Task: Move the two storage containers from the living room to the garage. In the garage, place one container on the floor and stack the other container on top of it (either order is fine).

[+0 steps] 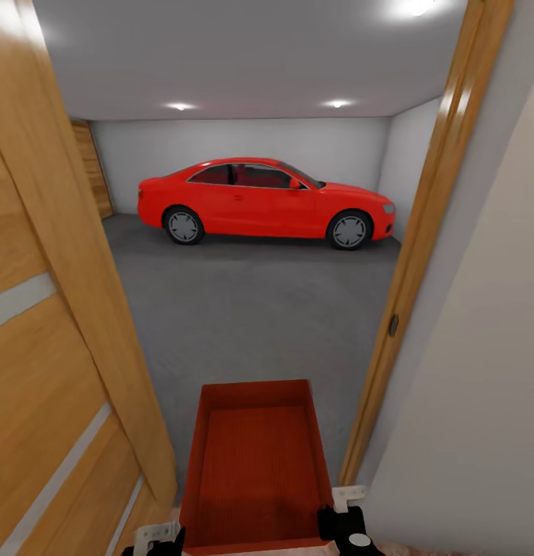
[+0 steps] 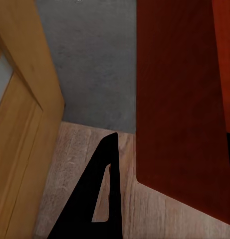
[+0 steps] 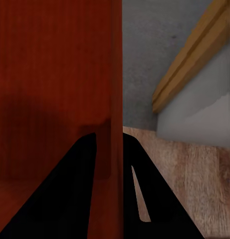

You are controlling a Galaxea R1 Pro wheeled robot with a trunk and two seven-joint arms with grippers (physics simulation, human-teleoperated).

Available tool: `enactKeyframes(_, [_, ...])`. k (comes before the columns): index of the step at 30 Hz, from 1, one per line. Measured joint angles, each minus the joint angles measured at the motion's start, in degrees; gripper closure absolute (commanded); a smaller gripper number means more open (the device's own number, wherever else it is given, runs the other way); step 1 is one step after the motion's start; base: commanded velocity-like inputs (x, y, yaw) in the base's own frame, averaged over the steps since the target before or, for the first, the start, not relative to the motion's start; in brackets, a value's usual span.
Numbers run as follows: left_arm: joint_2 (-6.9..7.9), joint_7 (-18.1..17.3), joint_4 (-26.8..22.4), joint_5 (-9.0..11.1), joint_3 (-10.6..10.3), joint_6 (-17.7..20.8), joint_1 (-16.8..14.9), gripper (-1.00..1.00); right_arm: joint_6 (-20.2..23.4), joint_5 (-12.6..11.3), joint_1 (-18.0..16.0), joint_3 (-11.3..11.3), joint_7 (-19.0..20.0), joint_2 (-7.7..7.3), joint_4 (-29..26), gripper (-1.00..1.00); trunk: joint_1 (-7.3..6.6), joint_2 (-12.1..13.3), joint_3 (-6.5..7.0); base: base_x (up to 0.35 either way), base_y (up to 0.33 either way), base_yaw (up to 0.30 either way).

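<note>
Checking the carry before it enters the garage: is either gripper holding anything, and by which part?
The right gripper clamps the side wall of the red-orange open-top storage container. The left gripper's hold cannot be told.

Dark grey speckled concrete floor [image 1: 251, 309] fills frame centre beyond the doorway. Red car [image 1: 267, 202] stands on it, upper centre, all visible wheels down. Light wood plank flooring [image 2: 139, 209] meets the concrete at the threshold, bottom of frame.
</note>
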Motion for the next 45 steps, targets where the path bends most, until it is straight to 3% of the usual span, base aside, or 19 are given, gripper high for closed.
enactKeyframes(45, [0.0,0.0,-0.01,-0.01,0.0,0.0,0.01,1.0,0.0,-0.28,-0.01,0.09,-0.01,0.0,0.18,1.0,0.0,0.0,0.2,0.0,0.0,-0.038])
